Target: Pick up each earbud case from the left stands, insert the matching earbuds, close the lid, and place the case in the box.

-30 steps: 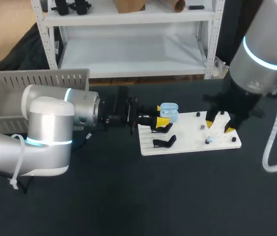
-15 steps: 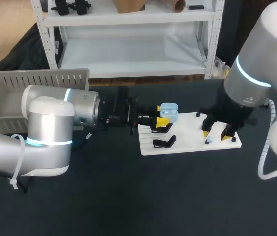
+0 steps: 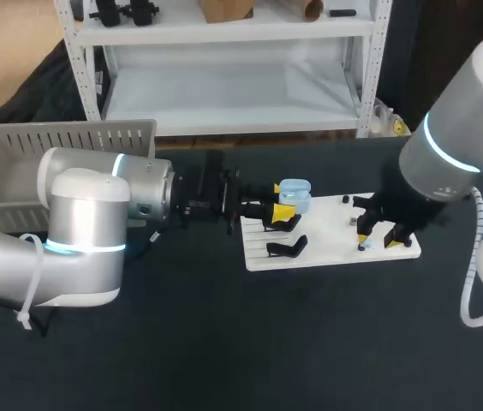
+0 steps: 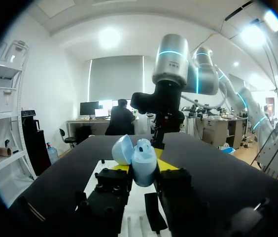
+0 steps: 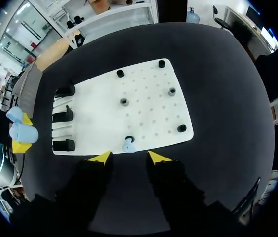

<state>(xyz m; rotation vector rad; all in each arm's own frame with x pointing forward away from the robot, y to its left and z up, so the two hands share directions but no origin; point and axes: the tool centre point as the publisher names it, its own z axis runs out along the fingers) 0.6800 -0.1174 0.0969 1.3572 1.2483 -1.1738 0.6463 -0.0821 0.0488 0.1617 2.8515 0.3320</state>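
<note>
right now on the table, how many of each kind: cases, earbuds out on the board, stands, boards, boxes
blue earbud case: 1
blue earbud on the board: 1
black stands: 3
white board: 1
grey box: 1
Total: 7

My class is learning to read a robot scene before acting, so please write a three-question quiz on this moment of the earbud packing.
1. True or false: the earbud case held in the left gripper has its lid shut.
2. Multiple choice: the right gripper hangs over A) the earbud case, B) the white board, C) the left gripper.
3. Fill in: just ahead of the right gripper's open fingers, at the board's edge, sits a light blue ____.
Key: 1 false, the lid is open; 2 B; 3 earbud.
</note>
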